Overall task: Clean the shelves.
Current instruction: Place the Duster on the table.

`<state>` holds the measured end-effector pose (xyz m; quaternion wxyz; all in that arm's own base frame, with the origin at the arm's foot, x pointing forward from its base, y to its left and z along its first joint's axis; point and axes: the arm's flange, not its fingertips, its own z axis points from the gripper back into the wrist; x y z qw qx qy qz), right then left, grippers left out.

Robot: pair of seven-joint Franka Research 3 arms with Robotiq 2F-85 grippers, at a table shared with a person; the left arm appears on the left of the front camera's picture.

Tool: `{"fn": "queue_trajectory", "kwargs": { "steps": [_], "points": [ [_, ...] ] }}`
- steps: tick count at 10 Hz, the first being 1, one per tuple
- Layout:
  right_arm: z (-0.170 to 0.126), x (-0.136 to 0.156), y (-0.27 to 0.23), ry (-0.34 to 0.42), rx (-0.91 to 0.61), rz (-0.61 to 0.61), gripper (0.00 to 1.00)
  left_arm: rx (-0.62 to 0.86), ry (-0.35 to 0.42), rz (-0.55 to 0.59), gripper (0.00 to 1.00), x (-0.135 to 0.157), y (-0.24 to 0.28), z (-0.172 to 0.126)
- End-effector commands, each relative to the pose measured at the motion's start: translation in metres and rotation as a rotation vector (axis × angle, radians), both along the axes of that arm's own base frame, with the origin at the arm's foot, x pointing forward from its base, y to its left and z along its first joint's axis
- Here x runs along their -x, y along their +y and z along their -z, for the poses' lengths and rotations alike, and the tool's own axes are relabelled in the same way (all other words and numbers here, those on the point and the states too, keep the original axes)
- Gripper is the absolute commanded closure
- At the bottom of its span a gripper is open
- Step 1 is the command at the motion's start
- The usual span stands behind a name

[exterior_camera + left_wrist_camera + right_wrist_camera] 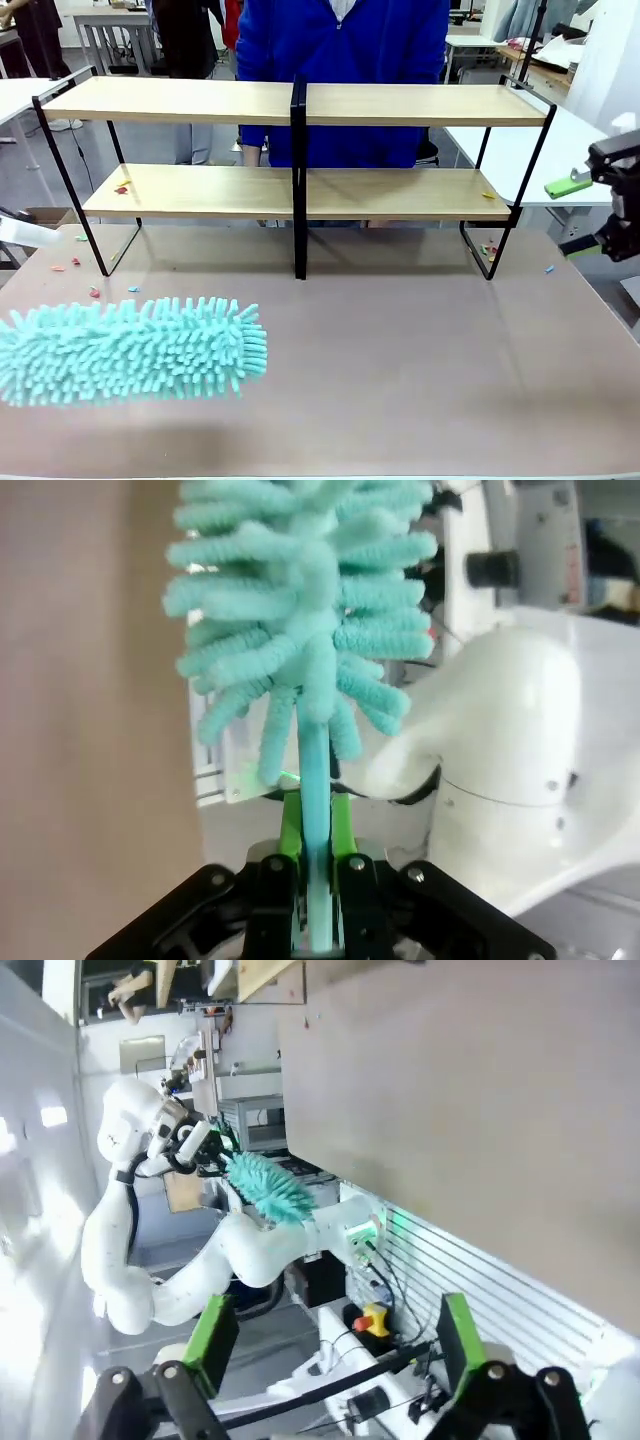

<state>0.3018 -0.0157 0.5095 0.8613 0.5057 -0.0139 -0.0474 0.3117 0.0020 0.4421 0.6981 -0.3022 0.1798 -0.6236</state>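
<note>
Clamping the duster (300, 620) handle, left gripper (315, 880) is closed; right gripper (325, 1345) apparently open, empty.

Shelves (300, 190) standing across the far tabletop (420, 350), ahead of both grippers. Duster (130, 350) jutting from the left gripper (315, 880), low over the near tabletop. Right gripper (585, 215) beside the shelves' right end.
</note>
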Motion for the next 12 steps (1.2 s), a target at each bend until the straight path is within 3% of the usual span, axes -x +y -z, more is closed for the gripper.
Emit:
{"fn": "queue_trajectory", "kwargs": {
  "steps": [1, 3, 4, 6, 7, 8, 10, 11, 12],
  "points": [
    [0.098, 0.06, 0.03, 0.073, 0.018, 0.011, 0.0, -0.066, 0.056, -0.074, 0.88, -0.011, 0.0, 0.016],
    [0.132, 0.061, 0.032, 0.125, 0.205, -0.074, 0.0, -0.063, 0.095, -0.116, 0.88, -0.021, 0.002, 0.029],
    [0.041, -0.013, -0.012, 0.107, 0.032, -0.002, 0.0, -0.073, 0.095, -0.156, 0.88, -0.03, 0.004, 0.034],
    [0.041, -0.013, -0.012, 0.107, 0.032, -0.002, 0.0, -0.084, 0.025, -0.219, 0.88, -0.041, 0.01, 0.032],
    [0.041, -0.013, -0.012, 0.107, 0.032, -0.002, 0.0, -0.095, 0.028, -0.232, 0.88, -0.035, 0.011, 0.031],
    [0.041, -0.013, -0.012, 0.107, 0.032, -0.002, 0.0, -0.125, 0.017, -0.231, 0.54, -0.039, 0.01, 0.033],
    [0.041, -0.013, -0.012, 0.107, 0.032, -0.002, 0.0, -0.155, -0.081, -0.264, 0.0, -0.044, 0.011, 0.029],
    [0.041, -0.013, -0.012, 0.107, 0.032, -0.002, 0.0, -0.131, -0.158, -0.306, 0.0, -0.044, 0.014, 0.022],
    [0.041, -0.013, -0.012, 0.107, 0.032, -0.002, 0.0, -0.116, -0.293, -0.402, 0.0, -0.042, 0.021, 0.009]
  ]
}}
